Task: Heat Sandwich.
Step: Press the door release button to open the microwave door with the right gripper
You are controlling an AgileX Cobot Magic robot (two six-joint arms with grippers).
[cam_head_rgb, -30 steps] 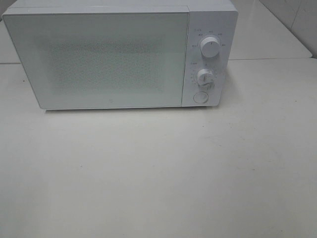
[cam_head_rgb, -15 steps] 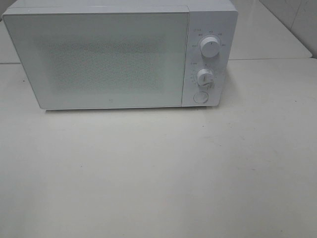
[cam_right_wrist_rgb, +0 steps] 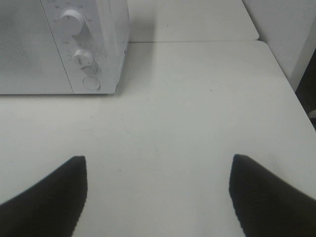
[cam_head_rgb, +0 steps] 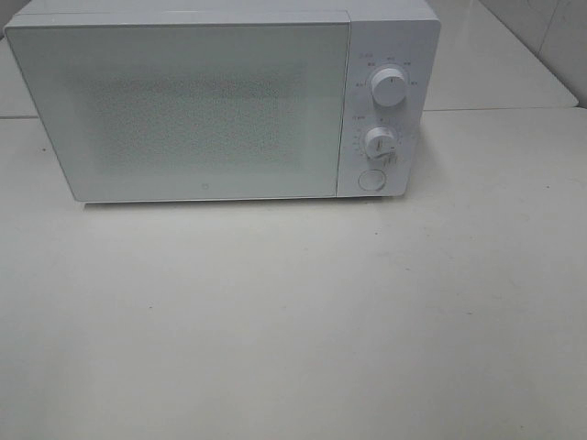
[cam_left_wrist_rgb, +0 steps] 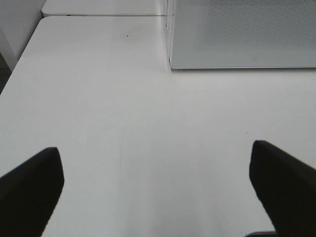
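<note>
The left gripper is held spread wide, its two dark, blunt, matte fingers set far apart with only bare tabletop seen between them. The right gripper is likewise spread, and nothing is pinched by it. Both are kept low over the table, short of the microwave, and neither is caught by the high camera.

Against the earlier pictures nothing is found changed: the door is shut as before, and the knobs are turned as they were.

The table is a smooth, pale, faintly scuffed slab with rounded corners. A second table of the same kind is butted against it along a thin seam. The microwave is a white box with square edges. Its door is a flat, glossy panel dotted with a fine speckled mesh. On the plain panel to the right, an upper knob, a lower knob and a round button are stacked.

The sandwich is shown in no view; whether it lies behind the shut door cannot be told.
</note>
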